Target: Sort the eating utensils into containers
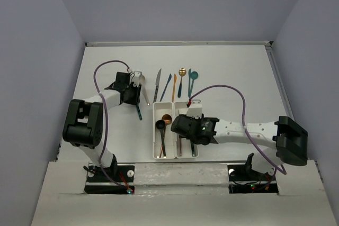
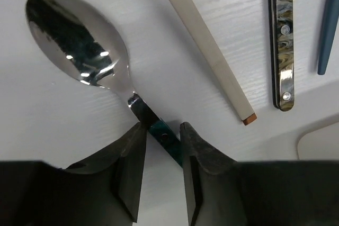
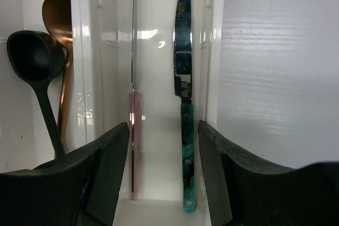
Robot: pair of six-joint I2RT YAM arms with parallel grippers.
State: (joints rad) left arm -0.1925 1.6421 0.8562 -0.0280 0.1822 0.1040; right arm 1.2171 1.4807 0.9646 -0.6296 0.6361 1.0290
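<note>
Grey walls box in a white table (image 1: 238, 72), with the two-bin tray (image 1: 157, 136) just ahead of the arms. Its left bin holds a black spoon (image 3: 32, 56) and a copper spoon (image 3: 58, 14). The right bin holds a teal-handled knife (image 3: 186, 157), and the right gripper (image 3: 163, 128) hangs above it, jaws wide and empty. The left gripper (image 2: 163, 130) straddles the dark handle of a silver spoon (image 2: 79, 41) lying on the table. Its jaws stand narrow, but whether they pinch the handle I cannot tell. This looks like a spoon pick-up; next it wants a firm hold, a lift, and a carry to the spoon bin.
</note>
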